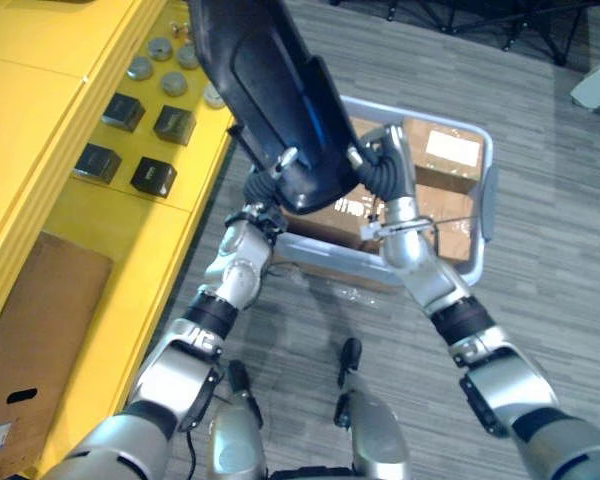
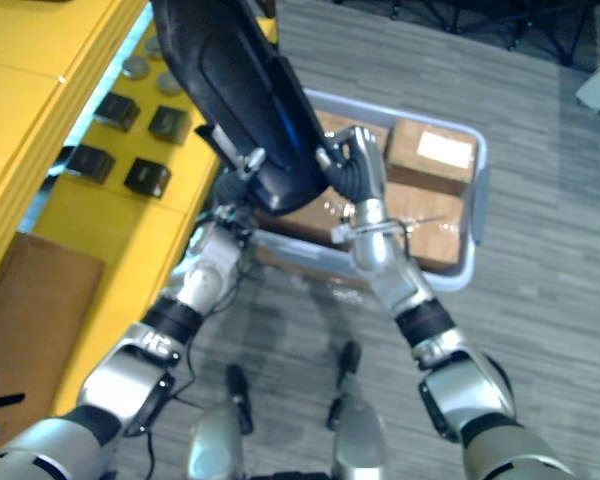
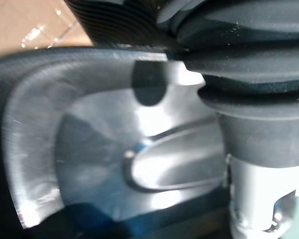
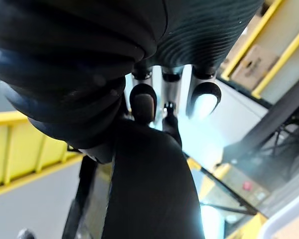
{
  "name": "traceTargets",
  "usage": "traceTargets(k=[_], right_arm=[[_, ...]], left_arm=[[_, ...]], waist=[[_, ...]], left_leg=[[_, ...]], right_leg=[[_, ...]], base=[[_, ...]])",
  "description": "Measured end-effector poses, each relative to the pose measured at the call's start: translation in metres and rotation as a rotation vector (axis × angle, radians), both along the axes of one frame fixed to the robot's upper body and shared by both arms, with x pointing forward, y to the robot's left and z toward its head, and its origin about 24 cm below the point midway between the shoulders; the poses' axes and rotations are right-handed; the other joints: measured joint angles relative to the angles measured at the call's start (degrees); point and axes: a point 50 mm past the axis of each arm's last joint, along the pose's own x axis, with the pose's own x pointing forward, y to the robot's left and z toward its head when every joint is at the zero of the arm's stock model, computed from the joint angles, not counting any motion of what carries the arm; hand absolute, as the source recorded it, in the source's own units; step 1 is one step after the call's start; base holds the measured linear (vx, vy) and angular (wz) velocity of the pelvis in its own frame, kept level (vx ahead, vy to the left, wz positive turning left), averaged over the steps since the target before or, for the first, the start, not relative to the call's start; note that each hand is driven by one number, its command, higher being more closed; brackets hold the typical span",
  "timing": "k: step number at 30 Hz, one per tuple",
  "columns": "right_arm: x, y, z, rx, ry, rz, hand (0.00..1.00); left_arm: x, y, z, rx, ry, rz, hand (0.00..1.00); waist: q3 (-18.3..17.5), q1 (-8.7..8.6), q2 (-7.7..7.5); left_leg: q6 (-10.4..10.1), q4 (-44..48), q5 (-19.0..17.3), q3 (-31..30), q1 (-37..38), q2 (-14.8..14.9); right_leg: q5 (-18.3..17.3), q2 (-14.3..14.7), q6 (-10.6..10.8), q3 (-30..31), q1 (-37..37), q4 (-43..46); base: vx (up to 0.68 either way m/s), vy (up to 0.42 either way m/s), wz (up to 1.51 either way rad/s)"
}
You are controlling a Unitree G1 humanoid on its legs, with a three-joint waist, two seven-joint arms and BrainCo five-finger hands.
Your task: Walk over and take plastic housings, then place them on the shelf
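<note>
Boxes [image 1: 448, 158] in grey bin [image 1: 487, 200] (plastic, perhaps)

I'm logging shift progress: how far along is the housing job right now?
Pickup looks done: one black plastic housing is raised above the grey bin, carried between the left robot hand and the right robot hand. Remaining: setting it on the yellow shelf beside the robot, which it has not reached.

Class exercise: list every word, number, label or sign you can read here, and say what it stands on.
None can be read.
White label on the cardboard box in the grey bin: blurred.
Sticker on the flat cardboard on the yellow shelf: too small.
</note>
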Motion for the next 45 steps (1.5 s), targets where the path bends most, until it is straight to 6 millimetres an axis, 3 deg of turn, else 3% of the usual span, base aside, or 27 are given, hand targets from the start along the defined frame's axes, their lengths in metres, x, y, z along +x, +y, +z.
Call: traceTargets(k=[6,13,23,24,35,45], right_arm=[[-0.011,0.008,-0.012,0.001,0.016,0.043,1.0],[-0.024,0.012,-0.039,-0.013,0.084,0.064,1.0],[-0.041,0.014,-0.071,-0.005,0.172,0.085,1.0],[-0.043,0.014,-0.073,-0.003,0.179,0.085,0.0],[-0.066,0.012,-0.109,0.091,0.35,0.117,0.0],[-0.071,0.009,-0.126,0.139,0.464,0.067,0.0]], left_arm=[[-0.003,0.007,-0.011,-0.016,0.017,0.032,1.0],[-0.013,0.013,-0.042,-0.061,0.084,0.009,1.0],[-0.028,0.018,-0.075,-0.101,0.13,-0.008,1.0],[-0.029,0.018,-0.077,-0.101,0.135,-0.009,1.0],[-0.051,0.021,-0.106,-0.014,0.151,0.011,1.0],[-0.063,0.024,-0.108,0.177,0.128,0.107,1.0]], waist=[[-0.1,0.05,-0.17],[-4.8,0.05,-0.93],[-7.5,0.17,-1.21],[-7.6,0.12,-1.12],[-11.3,0.64,-1.07],[-12.4,1.46,-1.01]], left_leg=[[-0.1,-0.3,0.0,0.5,1.4,0.0],[-0.1,-0.7,0.0,0.7,1.7,0.0],[-1.0,-4.4,1.1,0.8,5.6,-0.1],[-1.0,-4.4,1.1,0.8,5.8,-0.1],[-0.9,-7.0,1.1,1.0,10.1,-0.6],[-1.0,-8.8,1.5,1.3,13.1,-0.7]], right_leg=[[-0.1,0.0,0.0,0.3,0.9,0.0],[-0.1,0.0,0.0,0.4,0.9,-0.1],[-1.4,0.2,0.0,-0.2,3.2,-0.1],[-1.4,0.2,0.0,-0.3,3.5,-0.1],[-2.2,-0.1,0.9,-0.5,6.8,-0.2],[-3.5,0.0,0.9,-0.5,8.7,-0.6]], base=[[-0.01,0.034,-0.04],[0.01,0.046,-0.01],[0.01,0.018,0.0],[0.05,0.034,0.01],[0.02,0.017,0.01],[0.0,0.003,-0.01]])
